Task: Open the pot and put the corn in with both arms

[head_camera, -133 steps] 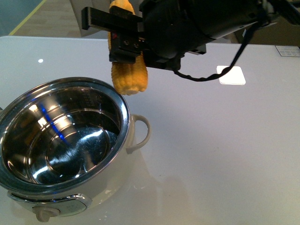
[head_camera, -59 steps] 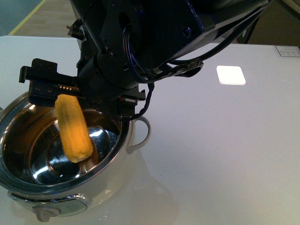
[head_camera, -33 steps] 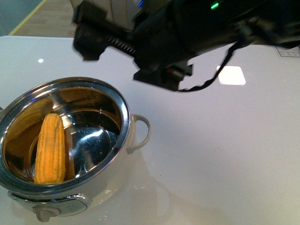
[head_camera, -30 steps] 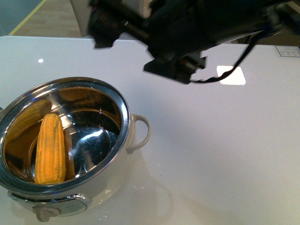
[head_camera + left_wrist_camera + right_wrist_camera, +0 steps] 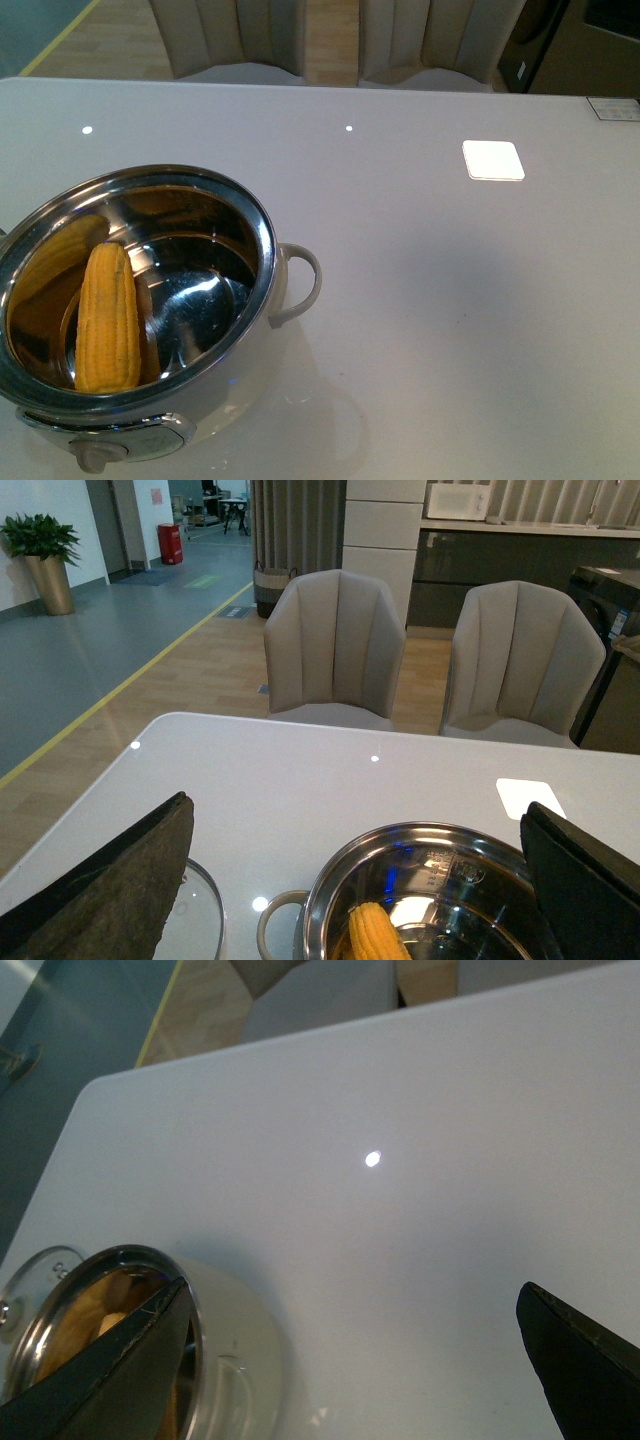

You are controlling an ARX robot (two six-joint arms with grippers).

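Observation:
The cream pot stands open at the table's front left, steel rim and inside showing. The yellow corn lies inside it against the left wall, tapered end away from me. Neither arm shows in the front view. My left gripper is open and empty, held level on the near side of the pot and higher than it, with the corn below between its spread fingers. My right gripper is open and empty above bare table beside the pot.
A glass lid lies flat on the table beside the pot's loop handle. Two grey chairs stand behind the table's far edge. A bright white patch lies on the table at the right.
The right arm carried the corn over the pot and let it drop inside. It then rose and left the front view. The corn now lies still in the pot.

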